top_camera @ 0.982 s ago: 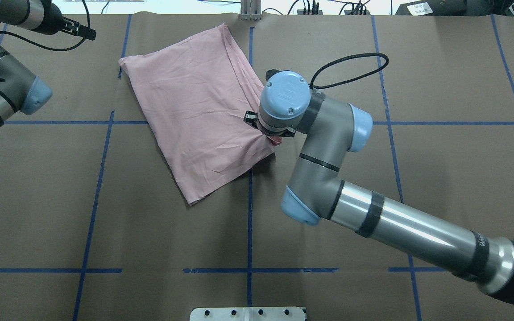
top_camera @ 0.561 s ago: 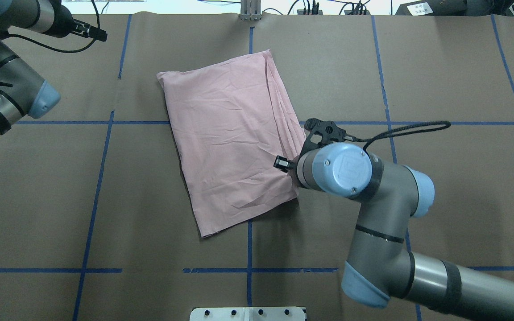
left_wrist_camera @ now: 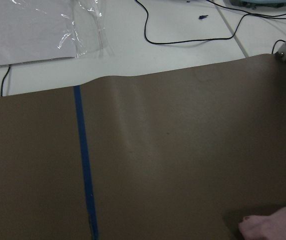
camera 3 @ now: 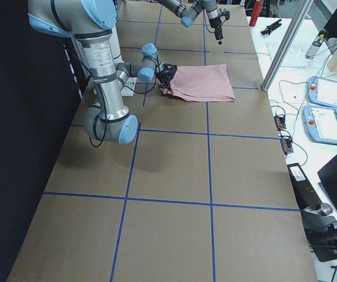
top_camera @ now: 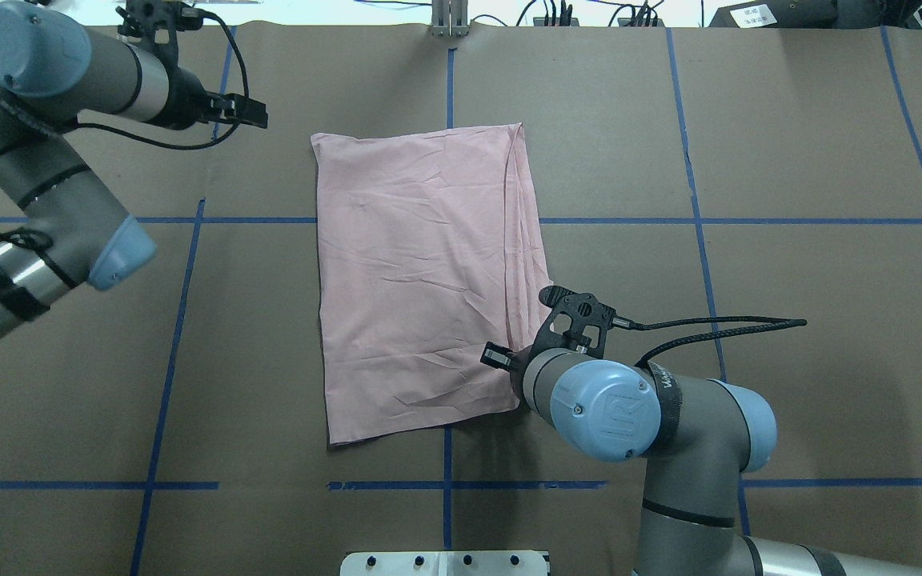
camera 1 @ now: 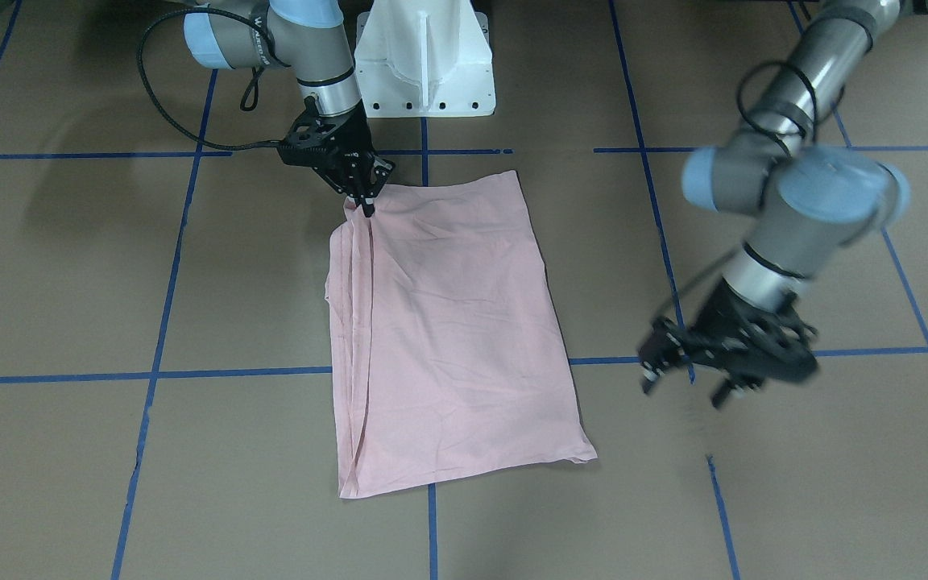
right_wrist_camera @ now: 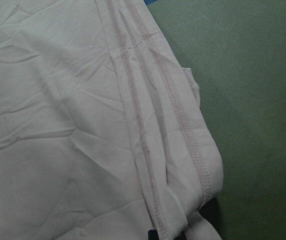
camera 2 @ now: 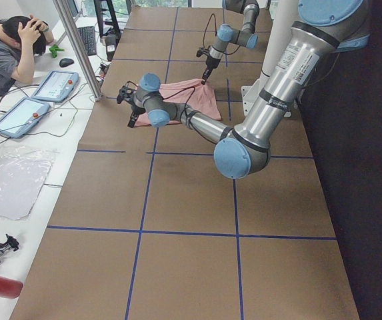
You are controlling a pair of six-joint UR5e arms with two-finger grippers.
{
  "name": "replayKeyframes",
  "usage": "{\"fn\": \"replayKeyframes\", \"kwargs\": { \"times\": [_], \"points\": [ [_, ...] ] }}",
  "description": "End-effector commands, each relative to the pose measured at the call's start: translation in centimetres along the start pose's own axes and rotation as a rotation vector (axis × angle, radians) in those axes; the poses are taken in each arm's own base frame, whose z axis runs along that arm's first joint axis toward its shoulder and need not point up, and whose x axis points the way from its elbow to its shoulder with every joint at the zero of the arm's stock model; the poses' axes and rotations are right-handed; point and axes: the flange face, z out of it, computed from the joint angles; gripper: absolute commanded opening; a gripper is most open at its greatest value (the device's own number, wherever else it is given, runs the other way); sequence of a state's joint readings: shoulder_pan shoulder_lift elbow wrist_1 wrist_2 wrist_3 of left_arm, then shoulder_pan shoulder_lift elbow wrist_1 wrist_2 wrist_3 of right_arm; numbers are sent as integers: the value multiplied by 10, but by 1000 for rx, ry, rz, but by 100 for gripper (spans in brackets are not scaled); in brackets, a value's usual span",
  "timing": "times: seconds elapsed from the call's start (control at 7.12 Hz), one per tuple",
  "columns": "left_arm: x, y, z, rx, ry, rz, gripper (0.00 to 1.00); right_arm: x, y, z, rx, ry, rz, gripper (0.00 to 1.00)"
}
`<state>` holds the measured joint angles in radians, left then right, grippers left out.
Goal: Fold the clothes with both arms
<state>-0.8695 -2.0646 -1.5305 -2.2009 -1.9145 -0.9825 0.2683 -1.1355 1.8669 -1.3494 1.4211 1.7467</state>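
The pale pink T-shirt lies folded into a rectangle, plain back up, on the brown paper; it also shows in the front view. My right gripper is shut on the shirt's near right corner, seen from overhead under my wrist. The right wrist view shows the stacked hems at that corner. My left gripper is open and empty, hovering beside the shirt's far left corner; it is blurred in the front view. The left wrist view shows mostly brown paper, with that shirt corner at its edge.
Blue tape lines grid the paper. The white pedestal base stands at the near edge. Past the far edge a white bench holds cables and a plastic sheet. An operator sits beside tablets there.
My right gripper has dragged the shirt nearer to me and to the right, turning it square to the tape lines. My left arm has swung right, towards the shirt's far left corner.
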Motion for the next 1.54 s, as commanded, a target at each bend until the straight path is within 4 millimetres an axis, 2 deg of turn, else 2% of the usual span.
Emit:
{"fn": "replayKeyframes", "kwargs": {
  "times": [0.0, 0.14, 0.28, 0.42, 0.56, 0.7, 0.84, 1.12, 1.4],
  "points": [
    [108, 125, -52, -94, 60, -195, 100, 0, 2, -1, 1, -2, -2, 0],
    [143, 173, -57, -130, 40, -272, 100, 0, 2, 0, 3, -1, -2, 0],
    [171, 222, -52, -161, 15, -368, 85, 0, 1, -1, 4, -2, -1, 0],
    [192, 270, -45, -184, 1, -442, 63, 0, 1, 0, 4, -1, -1, 0],
    [186, 305, -36, -199, -37, -452, 61, 0, 1, 0, 4, 1, -1, 0],
    [180, 323, -28, -219, -65, -450, 61, 0, 0, 0, 5, -1, 0, 0],
    [168, 333, -22, -226, -93, -442, 61, 1, 0, 0, 6, 1, -1, 0],
    [162, 340, -13, -231, -119, -435, 61, 2, 0, 1, 6, 2, 1, 0],
    [163, 343, -11, -235, -120, -433, 59, 2, -1, 0, 7, 2, 0, 0]
  ]
}}
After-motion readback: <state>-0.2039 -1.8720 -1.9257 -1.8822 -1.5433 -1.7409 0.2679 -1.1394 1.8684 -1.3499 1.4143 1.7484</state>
